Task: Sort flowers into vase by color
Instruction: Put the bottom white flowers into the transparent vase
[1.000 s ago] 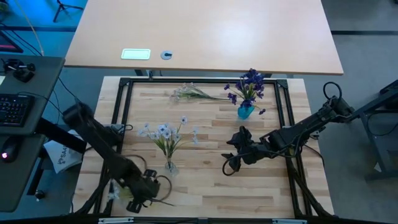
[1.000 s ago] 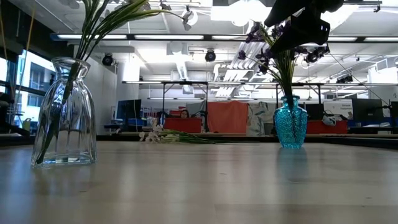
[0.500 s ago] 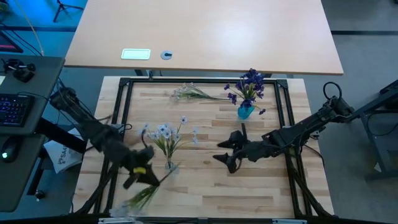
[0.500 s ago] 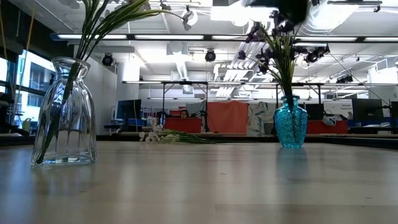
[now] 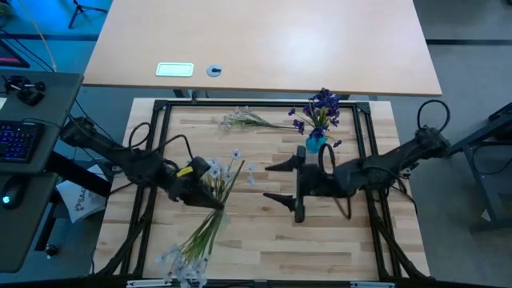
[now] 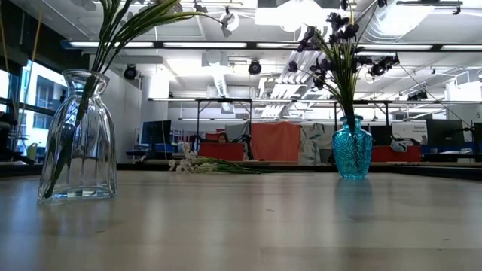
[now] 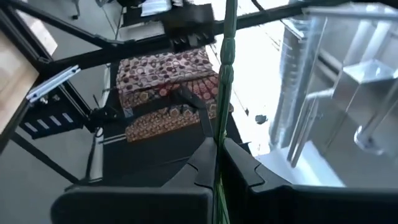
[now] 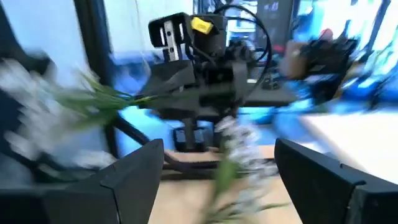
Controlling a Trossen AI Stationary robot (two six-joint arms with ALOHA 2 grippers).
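My left gripper point(image 5: 210, 194) is shut on a pale-bloomed sprig point(image 5: 196, 240) beside the clear vase point(image 5: 218, 210), which holds pale flowers point(image 5: 210, 170). In the low view the clear vase point(image 6: 75, 143) stands at the left. The blue vase point(image 5: 315, 145) with purple blooms point(image 5: 322, 106) stands toward the far right and shows as the blue vase point(image 6: 352, 147) in the low view. My right gripper point(image 5: 278, 182) is open in mid-table, facing the left arm and touching nothing. Loose pale sprigs point(image 5: 250, 120) lie flat by the far edge. My left gripper pinches the sprig's green stem point(image 7: 219, 134) between its two fingers point(image 7: 205, 167), which lie across the stem. The sprig is lifted clear and slants from the gripper toward the near edge, with its pale blooms point(image 5: 180, 260) at the far-off end.
A black metal frame point(image 5: 164, 128) borders the wooden table top. A large tan table point(image 5: 264, 44) stands beyond the far edge. A keyboard and desk point(image 5: 20, 140) are off to the left. Bare wood lies between the two vases and along the near right.
My left gripper has swung up from the table's near-left corner toward the clear vase, carrying the pale sprig clear of the table; its blooms now trail toward the near edge. My right gripper has moved toward the table's left, turned to face the left arm, and left the low view.
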